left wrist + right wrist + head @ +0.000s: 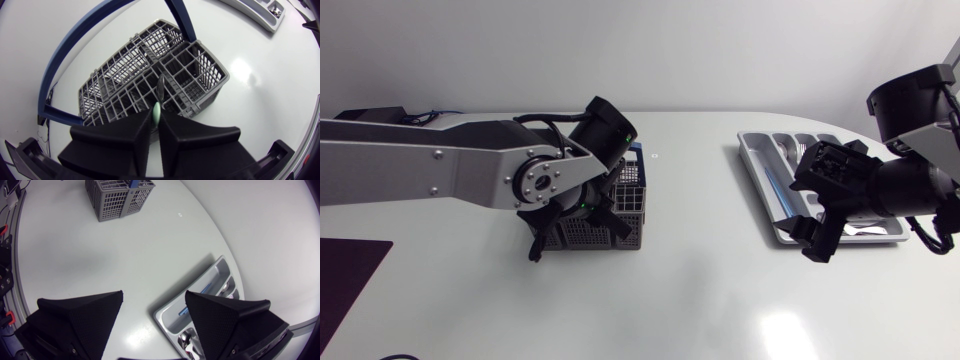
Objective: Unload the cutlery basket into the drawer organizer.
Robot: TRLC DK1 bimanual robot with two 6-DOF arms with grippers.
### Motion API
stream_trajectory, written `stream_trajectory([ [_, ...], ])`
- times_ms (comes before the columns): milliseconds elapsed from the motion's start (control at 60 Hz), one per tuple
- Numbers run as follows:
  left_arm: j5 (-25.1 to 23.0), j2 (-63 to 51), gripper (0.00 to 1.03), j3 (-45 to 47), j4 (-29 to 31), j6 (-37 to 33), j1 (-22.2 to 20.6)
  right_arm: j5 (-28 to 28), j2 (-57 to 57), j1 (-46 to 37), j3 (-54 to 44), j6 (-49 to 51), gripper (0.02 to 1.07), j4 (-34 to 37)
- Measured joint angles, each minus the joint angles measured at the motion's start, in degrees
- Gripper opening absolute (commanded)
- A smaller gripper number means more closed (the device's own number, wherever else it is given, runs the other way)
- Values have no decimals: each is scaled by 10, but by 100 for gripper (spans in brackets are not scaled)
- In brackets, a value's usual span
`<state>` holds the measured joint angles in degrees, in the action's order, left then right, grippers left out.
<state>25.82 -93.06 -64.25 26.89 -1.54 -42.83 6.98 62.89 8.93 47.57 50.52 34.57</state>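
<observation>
The left arm [430,165] comes in from the left side over the white surface [700,290] and stands above the basket [625,235]. The left jaws are narrow. Both fingers [125,140] press on the pale green handle of a utensil [157,114], one from each side. The metal end of the utensil points down into the basket, on the side nearest the jaws. Its type cannot be told, nor which cell it occupies.

The basket is a grey grid box divided into several cells, with a blue hoop [65,55] arching over it. It sits upright on the surface, left of centre.

The right arm [920,185] comes in from the right side and hangs above the organizer [757,172]. The right jaws are wide apart and hold nothing. One end of the organizer lies below the gap between the two fingers [80,322].

The organizer is a grey tray with long compartments, flat on the surface and well apart from the basket. It already contains cutlery:
- a blue-handled piece [192,305] in one long compartment;
- metal pieces [187,340] in the compartments beside it.
</observation>
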Motion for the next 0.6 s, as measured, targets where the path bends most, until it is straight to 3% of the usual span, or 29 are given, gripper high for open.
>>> stream_trajectory([
  [600, 17, 108, 6, 16, -2, -7, -12, -13, -12, 26, -6, -13, 91, 1],
])
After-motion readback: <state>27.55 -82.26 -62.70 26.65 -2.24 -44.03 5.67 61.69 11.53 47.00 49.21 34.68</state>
